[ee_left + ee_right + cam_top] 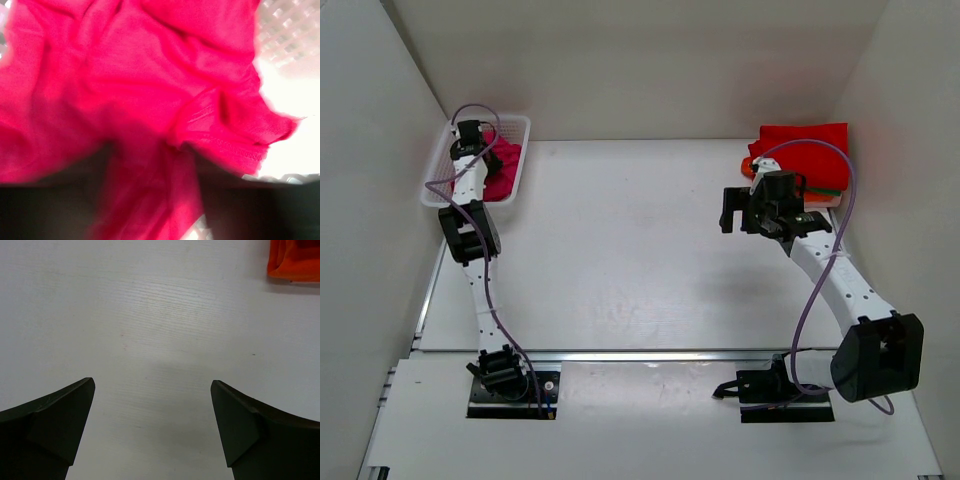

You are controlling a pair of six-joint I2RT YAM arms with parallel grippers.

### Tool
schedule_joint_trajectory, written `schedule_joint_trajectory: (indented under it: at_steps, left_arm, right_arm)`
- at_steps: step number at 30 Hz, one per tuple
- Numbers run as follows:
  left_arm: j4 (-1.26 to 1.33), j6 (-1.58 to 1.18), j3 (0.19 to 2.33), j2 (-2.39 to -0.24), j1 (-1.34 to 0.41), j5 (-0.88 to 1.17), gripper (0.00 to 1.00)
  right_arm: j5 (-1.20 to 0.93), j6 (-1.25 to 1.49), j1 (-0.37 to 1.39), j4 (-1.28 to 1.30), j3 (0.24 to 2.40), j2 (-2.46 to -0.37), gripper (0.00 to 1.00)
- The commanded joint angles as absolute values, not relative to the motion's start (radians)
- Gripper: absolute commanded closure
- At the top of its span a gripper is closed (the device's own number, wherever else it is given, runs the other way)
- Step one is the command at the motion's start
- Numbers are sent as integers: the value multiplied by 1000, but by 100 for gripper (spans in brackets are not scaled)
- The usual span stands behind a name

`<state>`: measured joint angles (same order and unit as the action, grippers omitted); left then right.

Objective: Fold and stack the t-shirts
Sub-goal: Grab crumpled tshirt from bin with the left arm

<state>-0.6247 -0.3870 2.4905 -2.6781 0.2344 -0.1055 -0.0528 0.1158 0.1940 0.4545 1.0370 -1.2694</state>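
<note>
Magenta-pink cloth t-shirt [150, 90]: one, crumpled in the single white plastic mesh basket [517, 122], far left.
Folded stack, far right: three; bright red cloth t-shirt [805, 145] on top, with the edges of the orange cloth t-shirt [295, 260] and the thin green cloth t-shirt [832, 187] beneath.
Left gripper [152, 210]: fingers spread, pink cloth between them; view blurred.
Right gripper [152, 430]: fingers wide, holding nothing, over the white table [640, 250] beside the stack.

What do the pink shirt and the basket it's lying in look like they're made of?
Pink shirt: soft matte knit cloth, probably cotton; it creases loosely and shows a stitched hem. Basket: white plastic mesh by the look, a regular open lattice; its finish is too blurred to judge.
</note>
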Motion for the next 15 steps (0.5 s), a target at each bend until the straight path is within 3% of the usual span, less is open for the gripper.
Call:
schedule_joint_trajectory:
  at_steps: [1, 2, 9, 11, 15]
  left_arm:
    - [-676, -385, 2505, -2697, 230, -29, 93]
    - [-683, -396, 2522, -2697, 232, -41, 100]
    - [-632, -410, 2654, -2527, 227, -40, 100]
    - [-556, -417, 2585, -2343, 216, -15, 100]
    - [-378, -510, 2225, -1940, 164, 146, 100]
  right_arm:
    - [-69, 124, 189, 407, 1077, -1275, 1]
    - [-69, 123, 190, 414, 1068, -1275, 1]
    - [-49, 138, 225, 408, 1049, -1275, 1]
    - [-60, 161, 239, 384, 1016, -1250, 0]
    - [-98, 205, 241, 331, 950, -1174, 1]
